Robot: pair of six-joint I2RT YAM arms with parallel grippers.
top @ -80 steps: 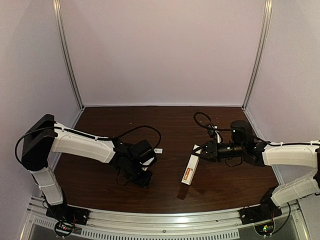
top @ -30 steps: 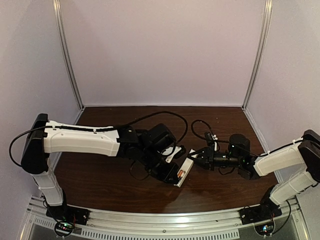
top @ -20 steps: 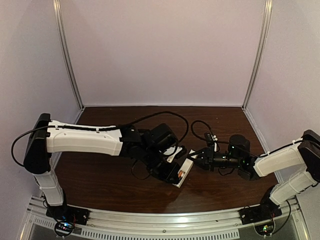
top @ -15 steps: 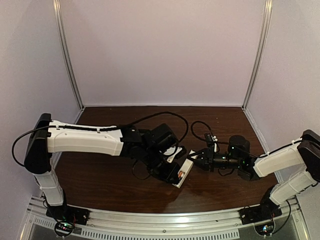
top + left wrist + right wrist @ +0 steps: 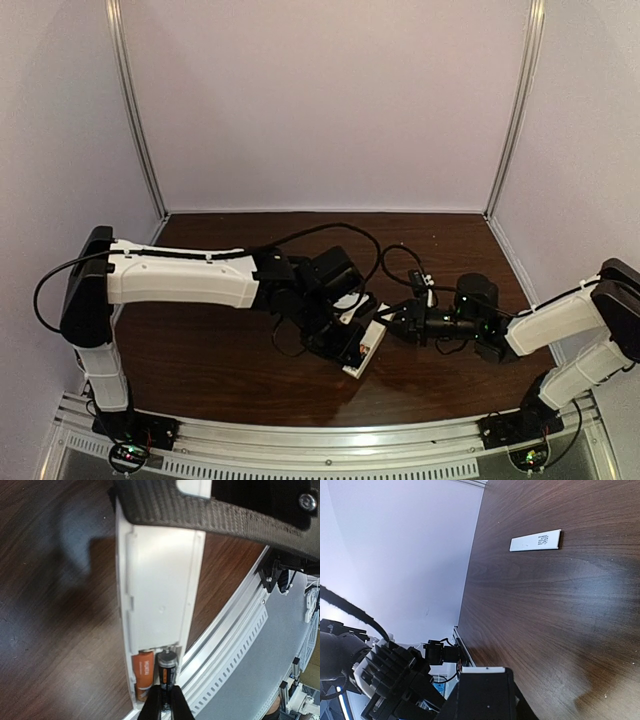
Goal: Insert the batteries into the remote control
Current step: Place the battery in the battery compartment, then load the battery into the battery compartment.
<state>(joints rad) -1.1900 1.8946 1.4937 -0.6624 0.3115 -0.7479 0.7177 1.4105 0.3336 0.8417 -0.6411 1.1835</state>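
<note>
The remote control [image 5: 366, 343] is held up above the table [image 5: 200, 350] near the middle and toward 6 o'clock in the top view, its length running from about 1 o'clock to 7 o'clock; the right fingers [image 5: 480, 697] are closed on its 1 o'clock end, whose white edge shows clamped at the bottom of the right wrist view; in the left wrist view the remote's open bay sits at its 6 o'clock end; the orange battery [image 5: 144, 674] lies in the bay at the 9 o'clock side, just beside the black battery [image 5: 167, 669], pale tip toward 12 o'clock; the left fingers [image 5: 151, 710] are pinched almost together on the black battery's 6 o'clock end; a flat white strip [image 5: 536, 541] with small print lies well apart on the table.
</note>
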